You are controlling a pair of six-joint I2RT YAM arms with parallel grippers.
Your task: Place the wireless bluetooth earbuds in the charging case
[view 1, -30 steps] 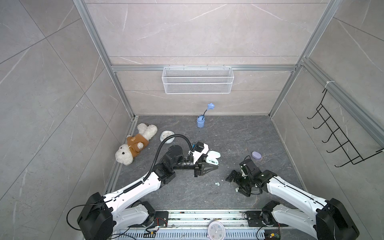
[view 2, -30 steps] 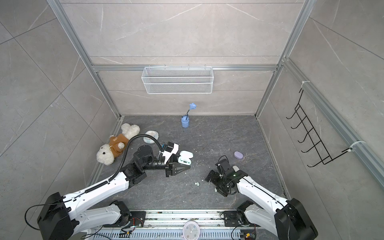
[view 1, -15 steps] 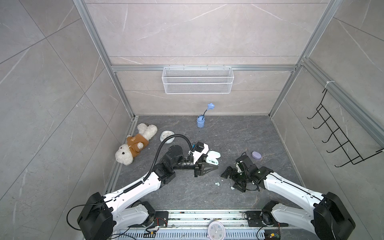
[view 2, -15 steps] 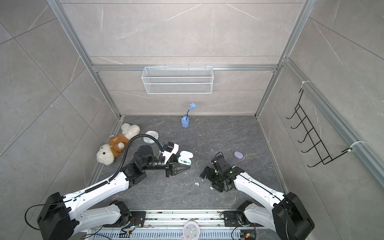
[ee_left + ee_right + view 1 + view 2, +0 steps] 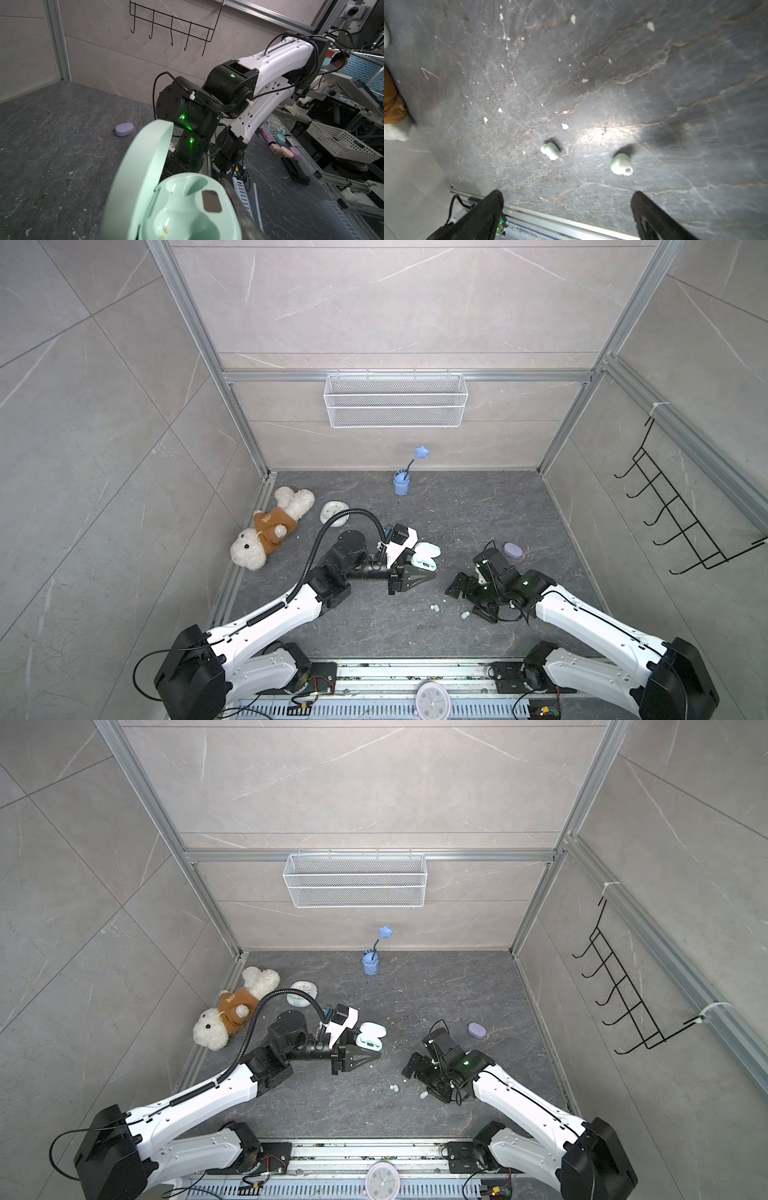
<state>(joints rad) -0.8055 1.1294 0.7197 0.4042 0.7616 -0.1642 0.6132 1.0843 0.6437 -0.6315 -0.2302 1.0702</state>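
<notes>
My left gripper [image 5: 424, 569] is shut on the base of a mint green charging case [image 5: 187, 207], held above the floor left of centre with its lid open; both wells look empty. Two mint green wireless bluetooth earbuds lie apart on the dark floor: one earbud [image 5: 550, 150] [image 5: 434, 608] and another earbud [image 5: 620, 164] [image 5: 464, 615]. My right gripper [image 5: 566, 195] [image 5: 467, 600] hovers just over them, open, with nothing between its black fingers. In both top views it stands right of the held case.
A shut lavender case [image 5: 513, 550] [image 5: 124, 129] lies behind my right arm. A white round case [image 5: 334, 512] and a plush dog [image 5: 270, 535] lie at the left. A blue cup with a flower [image 5: 401, 483] stands at the back. White crumbs dot the floor.
My right arm has risen a little, keeping its open gripper over the two mint earbuds. The left arm and the held case have stayed still.
</notes>
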